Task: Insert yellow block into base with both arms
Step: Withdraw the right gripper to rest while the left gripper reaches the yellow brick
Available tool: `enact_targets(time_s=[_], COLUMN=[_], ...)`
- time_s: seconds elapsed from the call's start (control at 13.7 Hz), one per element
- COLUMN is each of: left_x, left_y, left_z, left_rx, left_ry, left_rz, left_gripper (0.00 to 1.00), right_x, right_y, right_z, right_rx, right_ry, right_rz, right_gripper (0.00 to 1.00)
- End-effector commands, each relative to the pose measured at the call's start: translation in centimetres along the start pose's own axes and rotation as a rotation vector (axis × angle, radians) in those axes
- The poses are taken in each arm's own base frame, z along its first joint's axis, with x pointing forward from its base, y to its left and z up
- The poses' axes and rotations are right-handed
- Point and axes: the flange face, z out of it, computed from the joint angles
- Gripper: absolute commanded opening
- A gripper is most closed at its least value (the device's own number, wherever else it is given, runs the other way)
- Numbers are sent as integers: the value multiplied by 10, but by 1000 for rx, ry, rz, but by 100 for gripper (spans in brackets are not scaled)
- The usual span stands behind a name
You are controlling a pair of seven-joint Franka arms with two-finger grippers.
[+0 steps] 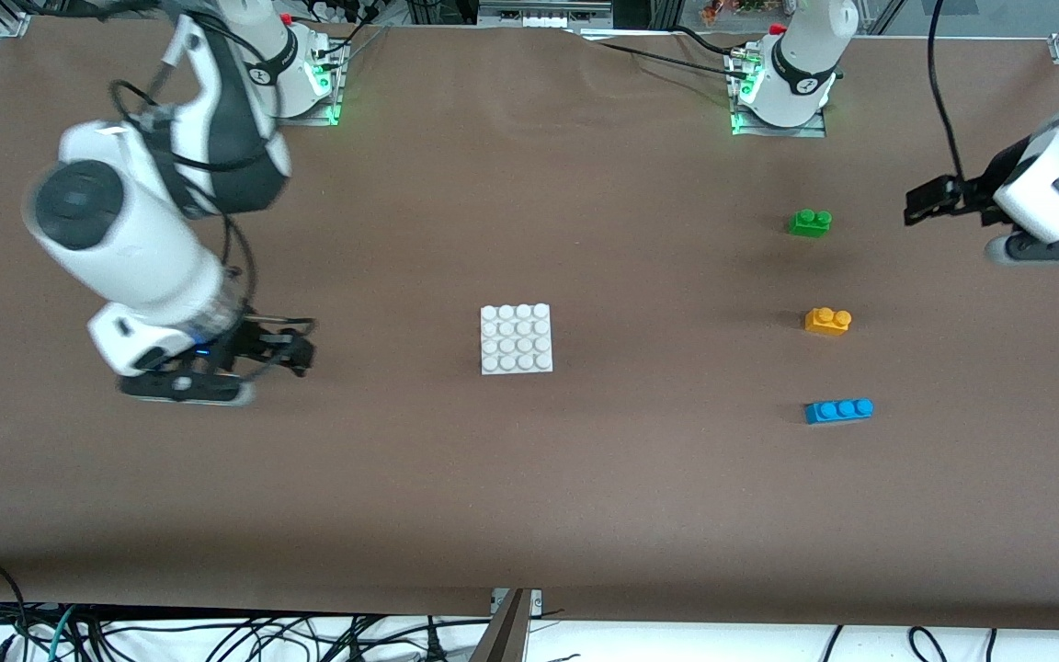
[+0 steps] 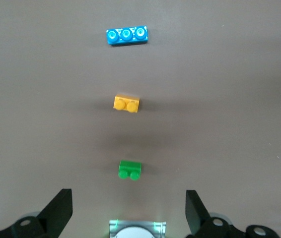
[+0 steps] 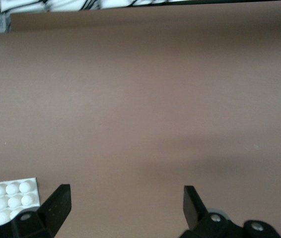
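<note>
Both grippers hang with jaws wide apart and empty: the left gripper [image 2: 128,210] over the worktop [image 1: 529,515] by the green brick [image 2: 130,170] (yellow block [image 2: 126,103] untouched), the right gripper [image 3: 125,208] beside the base [image 3: 9,198].

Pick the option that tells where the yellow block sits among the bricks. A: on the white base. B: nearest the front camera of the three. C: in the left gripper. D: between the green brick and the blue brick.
D: the yellow block lies on the table, with the green brick farther from the front camera and the blue brick nearer to it.
</note>
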Motion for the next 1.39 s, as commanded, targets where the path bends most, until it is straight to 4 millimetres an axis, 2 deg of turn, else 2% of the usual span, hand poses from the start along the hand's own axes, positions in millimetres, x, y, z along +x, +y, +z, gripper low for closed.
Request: enact_targets(time_s=[0.0, 0.15, 0.29, 0.36, 0.44, 0.58, 0.66, 0.73, 0.8, 0.95, 1.02, 1.17, 1.31], left_x=[9, 12, 14, 13, 12, 9, 7, 7, 8, 11, 15, 23, 29], left_y=[2, 2, 1, 2, 1, 1, 0, 0, -2, -8, -24, -36, -38], left_z=[53, 86, 116, 133, 148, 181, 194, 202, 213, 230, 240, 262, 276], left_rx=[12, 9, 7, 5, 4, 0, -1, -2, -2, -7, -14, -44, -49], left_ry=[24, 25, 48, 57, 65, 102, 119, 122, 113, 96, 90, 91, 103], left_rz=[25, 26, 25, 25, 24, 25, 24, 24, 27, 138, 157, 145, 149], left_gripper=[100, 100, 100, 100, 100, 100, 100, 100, 100, 100, 100, 100, 100], right_x=[-11, -15, -19, -20, -24, -27, -30, -32, -37, -50, -57, -65, -65], right_y=[42, 75, 106, 119, 124, 145, 159, 167, 168, 153, 150, 150, 153], right_z=[-44, -64, -84, -87, -89, -97, -107, -107, -101, -111, -116, -118, -116], right_rx=[31, 34, 33, 27, 21, 33, 35, 37, 29, 22, 12, 2, 0], right_ry=[-22, -9, -9, -20, -21, -13, 3, -3, -18, -10, -12, -40, -56], right_rz=[45, 76, -10, -78, -121, -85, -60, -44, -45, -94, -106, -107, -101], right_gripper=[100, 100, 100, 100, 100, 100, 100, 100, 100, 100, 100, 100, 100])
